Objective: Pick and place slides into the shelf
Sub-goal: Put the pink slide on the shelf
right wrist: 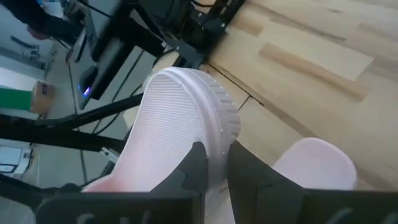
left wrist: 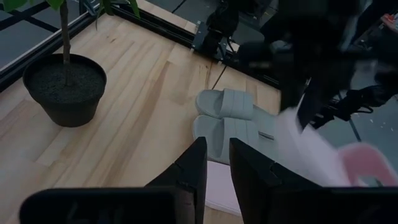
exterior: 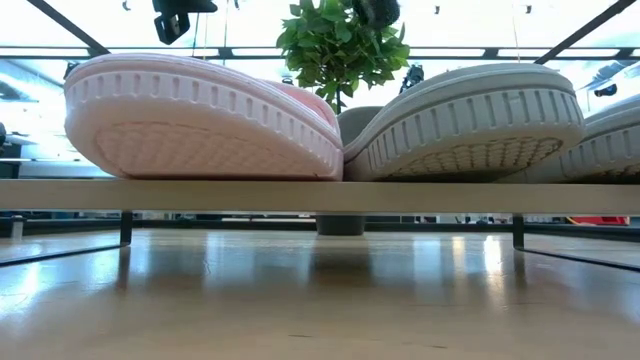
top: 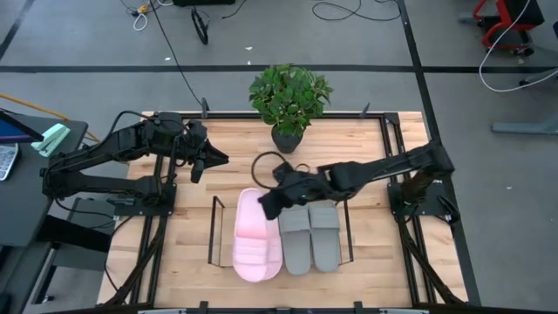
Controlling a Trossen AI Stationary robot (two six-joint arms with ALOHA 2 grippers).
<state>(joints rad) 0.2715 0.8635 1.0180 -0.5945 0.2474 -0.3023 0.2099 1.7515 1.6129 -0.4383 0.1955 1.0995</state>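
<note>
Right fingers [right wrist: 211,163] pinch a pink slide [right wrist: 180,124] above the shelf [top: 214,228]; left fingers [left wrist: 217,171] empty, narrowly parted.

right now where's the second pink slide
In the high view the second pink slide is off the shelf, gripped by the right gripper above the pink slide already shelved, left of the grey pair.

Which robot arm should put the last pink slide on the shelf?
The right one, most likely. The right gripper is already shut on the second pink slide, holding it above the shelf beside the pink slide lying there. The left gripper hangs empty, away from the shelf.
</note>
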